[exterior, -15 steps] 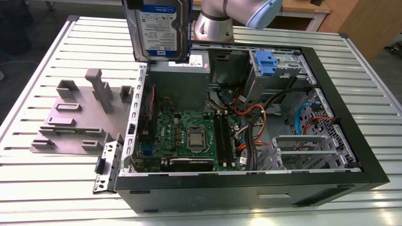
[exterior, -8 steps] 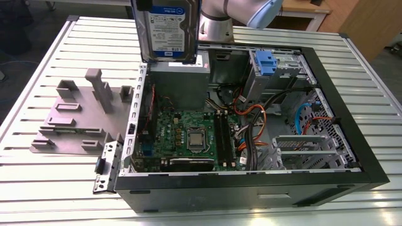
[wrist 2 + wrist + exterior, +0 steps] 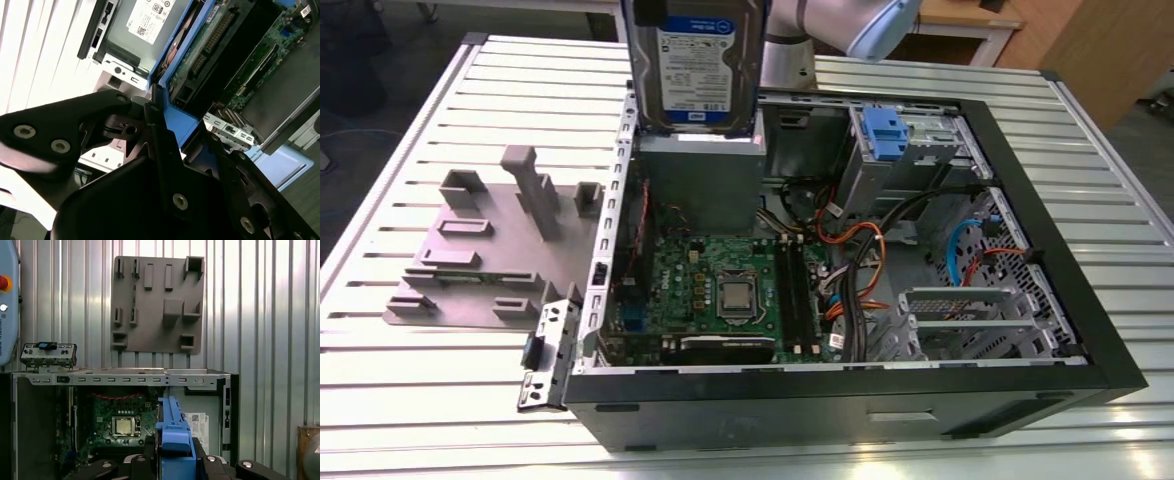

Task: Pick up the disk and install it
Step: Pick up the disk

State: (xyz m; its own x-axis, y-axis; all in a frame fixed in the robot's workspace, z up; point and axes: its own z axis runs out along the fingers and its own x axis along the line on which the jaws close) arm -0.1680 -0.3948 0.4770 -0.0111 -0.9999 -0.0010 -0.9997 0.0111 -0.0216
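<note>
While my gripper (image 3: 150, 107) is closed on the disk (image 3: 707, 60), gripping its blue side rails (image 3: 172, 440), the disk hangs upright above the open computer case (image 3: 854, 400), over the grey metal box (image 3: 700, 175). Pickup is done; it is not yet seated in any bay.

The disk (image 3: 698, 68) carries a white-and-blue label (image 3: 704, 60) and the grey metal box (image 3: 117, 40) a white sticker (image 3: 150, 20), but most of the print on them cannot be read.
</note>
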